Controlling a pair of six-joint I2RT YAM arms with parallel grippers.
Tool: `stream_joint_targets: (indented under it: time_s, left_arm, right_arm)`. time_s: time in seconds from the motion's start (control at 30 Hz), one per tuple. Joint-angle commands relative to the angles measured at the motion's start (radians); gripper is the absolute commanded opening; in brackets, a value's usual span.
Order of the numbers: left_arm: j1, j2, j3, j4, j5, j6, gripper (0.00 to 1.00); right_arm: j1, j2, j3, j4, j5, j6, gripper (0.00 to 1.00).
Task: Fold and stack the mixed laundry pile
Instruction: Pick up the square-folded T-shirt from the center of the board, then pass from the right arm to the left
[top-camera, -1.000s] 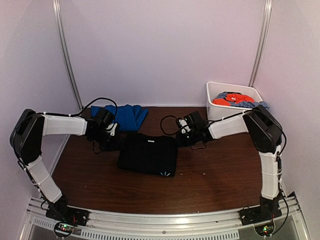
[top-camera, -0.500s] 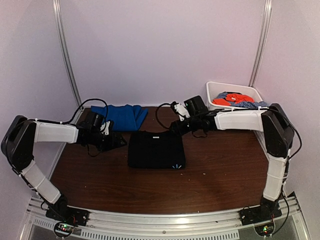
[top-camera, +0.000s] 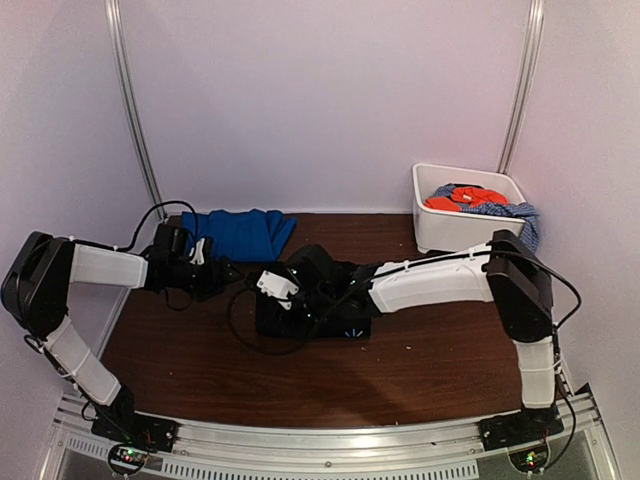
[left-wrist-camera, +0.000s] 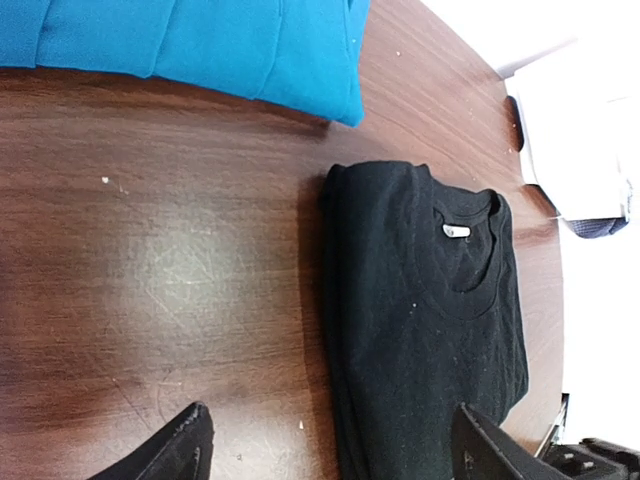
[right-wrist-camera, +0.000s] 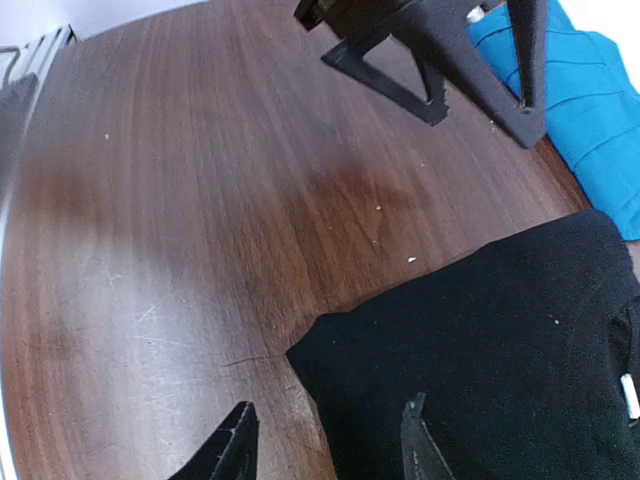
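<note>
**A:** Over the near-left corner of the black garment (right-wrist-camera: 500, 360), that's where the right gripper (right-wrist-camera: 330, 402) hangs. Its fingers are parted and there's nothing between them.

**B:** And the left gripper (left-wrist-camera: 330, 410)?

**A:** Just off the black garment's left edge, low over the table (left-wrist-camera: 150, 260). It's spread wide and holds nothing.

**B:** So nothing is gripped. Which step would you call it?

**A:** The black garment lies flat as a neat rectangle, collar on the far side, so I'd judge its folding done or nearly so. The blue garment (top-camera: 245, 232) sits folded just past its far-left corner, the two close but apart. Stacking looks to be next.

**B:** And the rest of the pile?

**A:** It's well off to the black garment's far right, in the white tub (top-camera: 450, 235). The orange-red garment (top-camera: 470, 197) is there, with the speckled one (top-camera: 510, 210) draped over the rim, both unfolded.

**B:** What does the next move call for?

**A:** Probably the right fingers coming down on that corner and pinching every layer, with the left taking the far-left corner. Lifted unevenly, the fold could slip open on the way to the blue garment.
</note>
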Motion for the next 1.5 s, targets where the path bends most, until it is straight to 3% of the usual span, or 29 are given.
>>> stream_joint_targets:
  time_s: [0.0, 0.33, 0.6, 0.67, 0.8, 0.9, 0.97, 1.07, 1.47]
  left_arm:
    - [0.009, 0.011, -0.023, 0.075, 0.036, 0.003, 0.83]
    - [0.009, 0.05, -0.072, 0.159, 0.042, -0.047, 0.87]
    - [0.009, 0.116, -0.08, 0.239, 0.065, -0.091, 0.9]
    - [0.009, 0.121, -0.076, 0.24, 0.065, -0.093, 0.89]
    - [0.009, 0.126, -0.079, 0.258, 0.073, -0.099, 0.88]
    - [0.008, 0.128, -0.095, 0.305, 0.098, -0.124, 0.88]
    - [-0.001, 0.132, -0.102, 0.332, 0.103, -0.145, 0.89]
    - [-0.047, 0.132, -0.116, 0.378, 0.068, -0.183, 0.97]
    - [-0.198, 0.253, -0.049, 0.534, 0.038, -0.424, 0.98]
  right_arm:
    - [0.007, 0.083, 0.101, -0.025, 0.044, -0.007, 0.51]
    - [0.046, 0.295, 0.273, -0.149, 0.151, -0.055, 0.56]
    - [0.061, 0.349, 0.249, -0.223, 0.336, -0.119, 0.62]
    - [0.061, 0.349, 0.237, -0.221, 0.389, -0.13, 0.54]
    - [0.06, 0.298, 0.197, -0.169, 0.484, -0.128, 0.18]
    - [0.053, 0.182, 0.085, -0.025, 0.408, -0.129, 0.09]
    - [0.04, 0.131, 0.051, 0.037, 0.354, -0.109, 0.06]
    - [0.021, 0.104, 0.04, 0.079, 0.299, -0.096, 0.05]
    - [0.006, 0.088, 0.061, 0.086, 0.226, -0.097, 0.04]
